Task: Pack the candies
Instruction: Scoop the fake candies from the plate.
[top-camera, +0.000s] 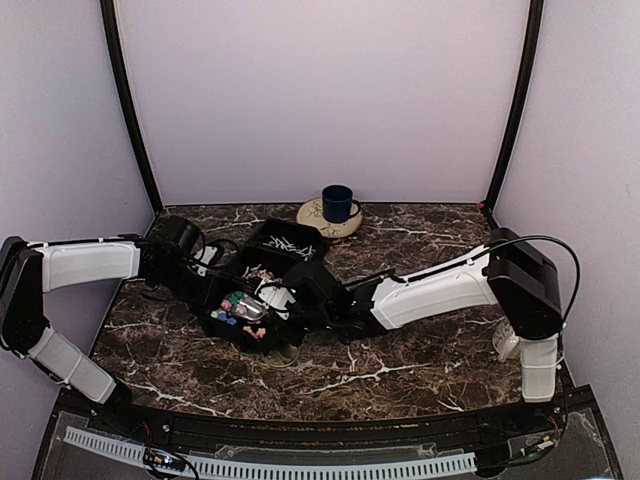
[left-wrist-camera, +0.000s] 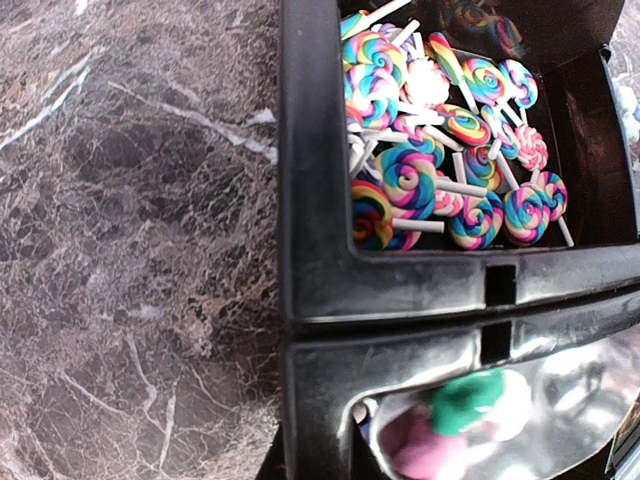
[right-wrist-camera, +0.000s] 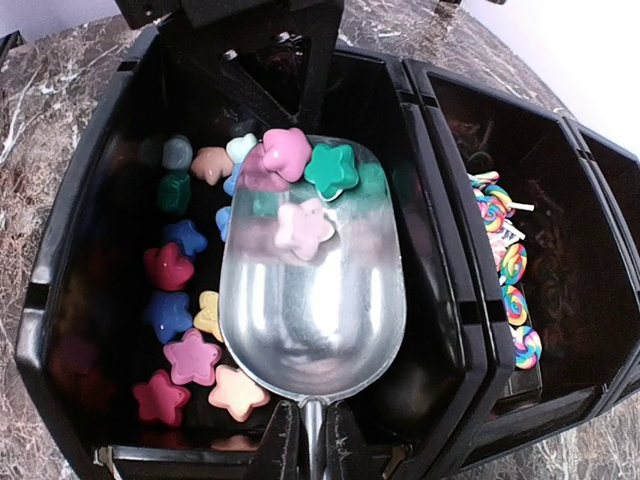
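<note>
- Silver scoop (right-wrist-camera: 312, 300) sits low in the nearest compartment of the black tray (right-wrist-camera: 60, 250), with pink and green star candies (right-wrist-camera: 300, 165) heaped at its far lip.
- Right gripper (right-wrist-camera: 312, 450) has its jaws clamped tight on the scoop's thin handle.
- More star candies lie loose on the compartment floor, left of the scoop.
- Lollipops (left-wrist-camera: 440, 170) crowd the next compartment.
- Left gripper (top-camera: 207, 262) is at the tray's left side with its jaws closed; whether anything is between them can't be made out.

Black tray (top-camera: 240, 338): left arm (top-camera: 90, 262) and right arm (top-camera: 440, 290) meet over it; candies (top-camera: 236, 306) (multicoloured) lie in its nearest compartment; blue mug (top-camera: 337, 203) stands beyond it.
</note>
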